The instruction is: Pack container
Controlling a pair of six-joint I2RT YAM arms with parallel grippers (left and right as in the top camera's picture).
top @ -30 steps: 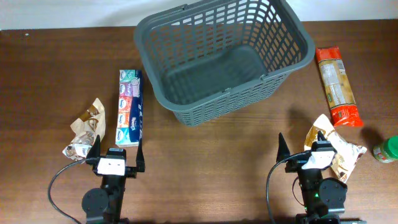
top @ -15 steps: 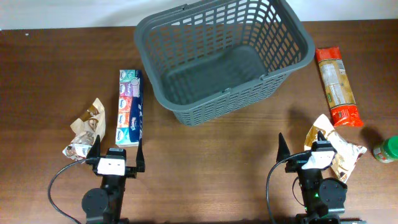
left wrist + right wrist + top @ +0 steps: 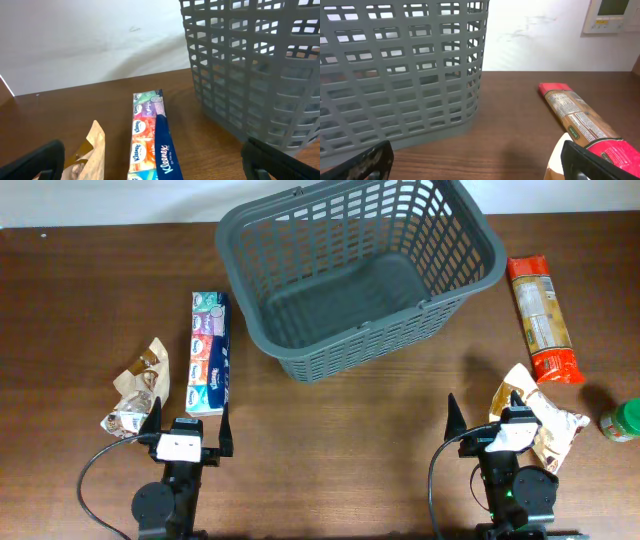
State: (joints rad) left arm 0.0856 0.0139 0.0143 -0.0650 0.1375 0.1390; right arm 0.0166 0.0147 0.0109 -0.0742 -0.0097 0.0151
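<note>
Grey plastic basket point(image 3: 380, 340) stands empty at the far middle of the table point(image 3: 330, 440), probably stiff and light (lattice walls may flex a little); the thick rim seems the best hold. Both the left gripper point(image 3: 190, 418) and the right gripper point(image 3: 487, 415) are wide open, empty.

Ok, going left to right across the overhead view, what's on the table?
Crumpled tan snack wrapper, long blue Kleenex tissue multipack, large dark grey slotted plastic basket, long red-and-orange packet, green-lidded jar. The crumpled tan bag at near right shares the packet's span, so it's left out.
</note>
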